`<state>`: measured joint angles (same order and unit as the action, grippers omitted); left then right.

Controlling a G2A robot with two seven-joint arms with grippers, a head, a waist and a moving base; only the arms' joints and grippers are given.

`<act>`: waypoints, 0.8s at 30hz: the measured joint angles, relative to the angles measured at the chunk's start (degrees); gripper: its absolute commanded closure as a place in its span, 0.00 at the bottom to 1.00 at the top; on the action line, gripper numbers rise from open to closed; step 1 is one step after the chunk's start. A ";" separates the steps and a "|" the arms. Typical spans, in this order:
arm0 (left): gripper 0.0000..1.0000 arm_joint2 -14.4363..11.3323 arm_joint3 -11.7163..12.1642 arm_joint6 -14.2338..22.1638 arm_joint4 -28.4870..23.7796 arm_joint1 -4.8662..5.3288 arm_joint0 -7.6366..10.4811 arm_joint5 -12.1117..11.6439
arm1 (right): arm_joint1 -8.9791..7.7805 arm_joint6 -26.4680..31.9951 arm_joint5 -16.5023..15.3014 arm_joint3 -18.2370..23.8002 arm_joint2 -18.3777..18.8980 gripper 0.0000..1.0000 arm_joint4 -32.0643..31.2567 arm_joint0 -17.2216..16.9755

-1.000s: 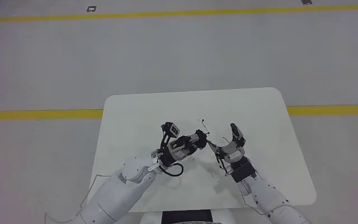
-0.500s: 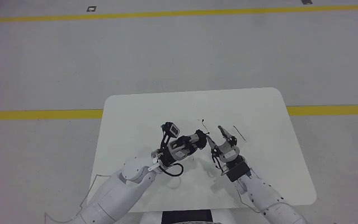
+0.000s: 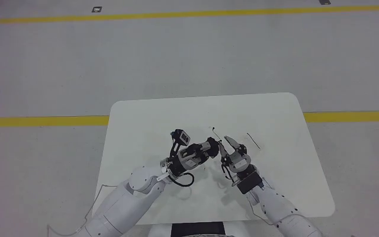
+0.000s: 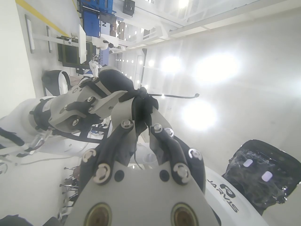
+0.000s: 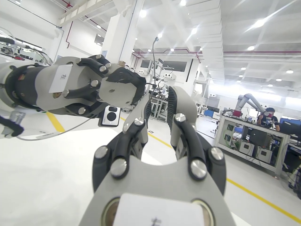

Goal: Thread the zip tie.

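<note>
A thin black zip tie (image 3: 215, 133) sticks out of my left gripper (image 3: 211, 147), which is shut on it above the middle of the white table (image 3: 148, 118). In the left wrist view the zip tie (image 4: 178, 96) runs straight out from the closed gripper (image 4: 141, 103) to its small head. My right gripper (image 3: 228, 148) sits close beside the left one, open with a narrow gap. In the right wrist view its fingertips (image 5: 175, 97) stand just under the zip tie (image 5: 153, 59), next to the left gripper (image 5: 131, 88).
A second black zip tie (image 3: 253, 140) lies flat on the table to the right of the grippers. The table's far half and right side are bare white surface. Grey floor with yellow lines surrounds the table.
My right gripper has moved left, up to the left gripper, and its fingers have narrowed from wide open. The zip tie lying on the table came into sight behind it. The left arm stayed still.
</note>
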<state>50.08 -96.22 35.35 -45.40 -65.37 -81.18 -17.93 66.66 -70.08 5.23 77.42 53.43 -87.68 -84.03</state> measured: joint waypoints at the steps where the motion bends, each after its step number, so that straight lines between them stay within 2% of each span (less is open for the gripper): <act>1: 1.00 0.00 0.00 0.00 0.00 0.00 0.00 0.00 | 0.06 0.01 -0.06 0.00 -0.03 0.84 -0.10 0.01; 12: 1.00 0.00 0.00 0.00 0.00 0.00 0.00 0.00 | 0.74 -0.16 -0.44 -0.17 0.08 0.89 -0.94 -0.16; 24: 1.00 0.00 0.00 0.00 0.00 0.00 0.00 0.00 | 1.36 -0.17 -0.87 -0.25 0.51 0.85 -1.55 -0.24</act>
<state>50.08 -96.22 35.35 -45.40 -65.37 -81.18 -17.93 68.02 -70.26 4.36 77.17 53.94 -89.23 -84.26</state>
